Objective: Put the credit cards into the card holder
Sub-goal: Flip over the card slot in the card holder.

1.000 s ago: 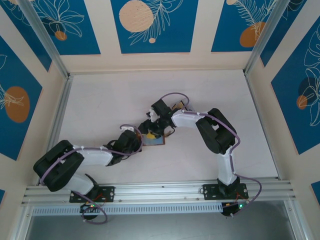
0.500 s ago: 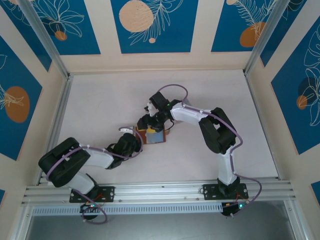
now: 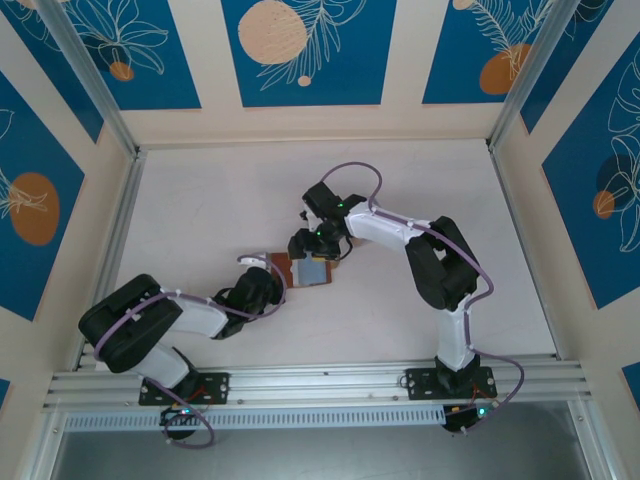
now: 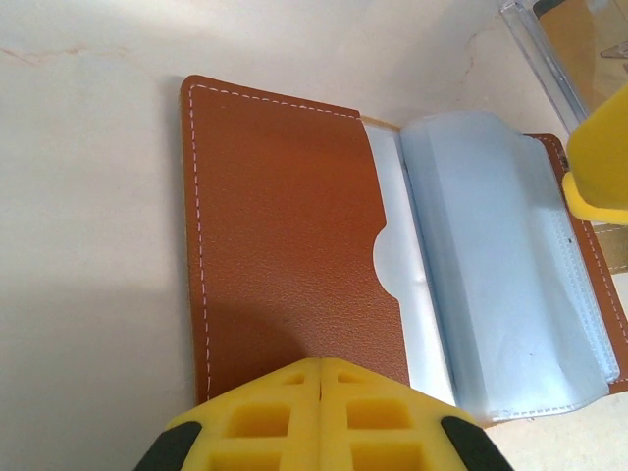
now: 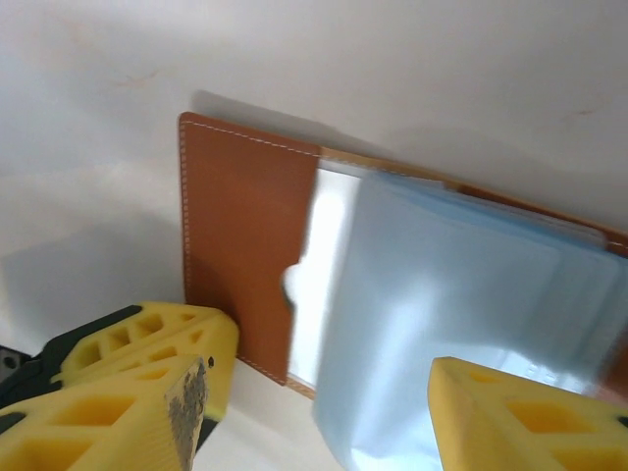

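We see the small reddish-brown leather-look folding card holder (image 3: 300, 272) lying open on the pale off-white table (image 3: 200, 220), near its middle, where the tips of the two arms meet. From the left wrist we see its stitched brown flap (image 4: 285, 245) on the left, with a half-round notch cut in the inner edge, and a stack of clear, grey-blue plastic sleeves (image 4: 500, 275) on the right, bulging up a little from the cover. The left gripper (image 4: 319, 412) has its yellow fingers clenched tight together with nothing between them, and it stands at the near edge of the brown flap; we cannot tell whether it presses on the leather or sits just above it. The right gripper (image 5: 329, 378) is released, its yellow fingers spread wide: one stands beside the brown flap, clear of the sleeves' edge, with a scuffed grey-brown pad, and the other is in front of the blurred sleeves, which lie between the two. From the left wrist we also see one of its yellow fingertips at the far right side of the holder, and beyond it the corner of a clear plastic box (image 4: 535, 49) with something tan behind the wall, too little for us to tell what
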{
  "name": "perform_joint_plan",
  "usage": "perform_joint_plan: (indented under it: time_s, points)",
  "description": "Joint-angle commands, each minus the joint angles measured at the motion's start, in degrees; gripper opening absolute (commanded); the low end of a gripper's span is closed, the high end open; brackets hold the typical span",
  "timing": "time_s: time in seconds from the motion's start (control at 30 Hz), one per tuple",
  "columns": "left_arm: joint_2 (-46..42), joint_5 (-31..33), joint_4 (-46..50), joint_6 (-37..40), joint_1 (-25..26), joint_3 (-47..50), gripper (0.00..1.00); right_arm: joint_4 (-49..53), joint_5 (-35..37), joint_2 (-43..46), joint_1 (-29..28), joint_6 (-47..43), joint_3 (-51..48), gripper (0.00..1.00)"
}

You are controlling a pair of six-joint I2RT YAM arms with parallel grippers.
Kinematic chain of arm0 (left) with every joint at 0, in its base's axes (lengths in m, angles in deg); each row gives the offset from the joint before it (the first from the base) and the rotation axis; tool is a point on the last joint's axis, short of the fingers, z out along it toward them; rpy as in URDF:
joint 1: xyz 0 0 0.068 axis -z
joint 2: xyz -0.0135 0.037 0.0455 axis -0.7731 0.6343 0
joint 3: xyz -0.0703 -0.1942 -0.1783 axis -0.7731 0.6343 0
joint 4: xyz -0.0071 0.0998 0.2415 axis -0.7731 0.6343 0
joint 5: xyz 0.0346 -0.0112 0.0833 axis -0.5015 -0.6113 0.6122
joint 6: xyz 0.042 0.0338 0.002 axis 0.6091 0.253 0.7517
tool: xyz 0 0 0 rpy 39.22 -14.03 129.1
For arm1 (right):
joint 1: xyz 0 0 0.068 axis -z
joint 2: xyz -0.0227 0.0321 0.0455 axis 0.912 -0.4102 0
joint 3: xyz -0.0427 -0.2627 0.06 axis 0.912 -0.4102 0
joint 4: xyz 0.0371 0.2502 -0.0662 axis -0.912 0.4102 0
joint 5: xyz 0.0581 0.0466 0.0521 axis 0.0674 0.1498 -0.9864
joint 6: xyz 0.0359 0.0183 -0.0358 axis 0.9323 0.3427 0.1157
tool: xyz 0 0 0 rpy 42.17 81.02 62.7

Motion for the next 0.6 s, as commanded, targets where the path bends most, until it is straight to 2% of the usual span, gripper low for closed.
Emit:
perform_joint_plan:
  time_s: [0.0, 0.27, 0.57]
  points:
    - [3.0, -1.0, 8.8, -1.2, 0.6, 2.4, 0.00, 3.5, 4.1, 0.9, 0.0, -1.4, 1.1, 0.62]
    - [2.8, -1.0, 8.7, -1.1, 0.6, 2.5, 0.00, 5.4, 7.3, -2.8, -0.4, -1.9, 3.8, 0.62]
    - [2.8, -1.1, 8.5, -1.1, 0.6, 2.8, 0.00, 5.7, 7.0, -5.6, -1.5, -2.3, 5.3, 0.62]
